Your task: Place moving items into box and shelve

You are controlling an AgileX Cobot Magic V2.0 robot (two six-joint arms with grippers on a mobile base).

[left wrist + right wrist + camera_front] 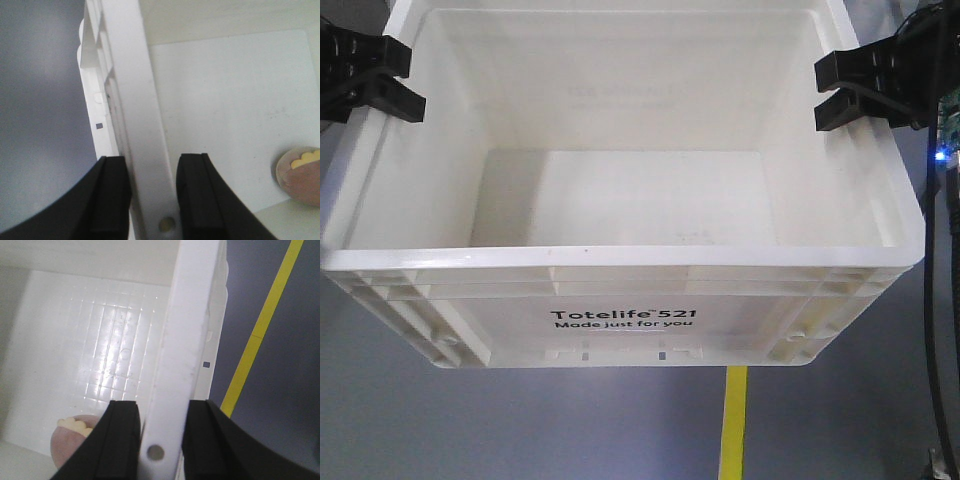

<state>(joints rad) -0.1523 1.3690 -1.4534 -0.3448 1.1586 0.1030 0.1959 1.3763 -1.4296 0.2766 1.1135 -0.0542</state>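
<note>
The box (620, 200) fills nearly the whole front-facing view. It is a large white crate with its open top towards the camera and its printed front wall across the lower middle of the frame. Under it, along the bottom edge, lies the grey floor (470, 430). The box appears to hang clear of the floor, though the gap itself cannot be seen.

The left gripper (405, 75) is at the upper left of that view and the right gripper (828, 92) at the upper right. Each is clamped across a side rim of the box. Both wrist views show one black pad inside the wall and one outside, with the white rim pinched between them.

A yellow line (733, 420) runs up the floor at the lower centre. A rounded pinkish item (302, 175) with pale yellow bits sits on the box bottom at the lower right of the left wrist view. The front view does not show it.

The crate looks like stiff, thick moulded plastic, and with so little inside it is probably light for its size. Its smooth walls are likely to be slippery under narrow pads. The ribbed rim is the sensible place to hold it, with the two grips opposite each other and level. A tilt could swing the box or send the loose item sliding.
</note>
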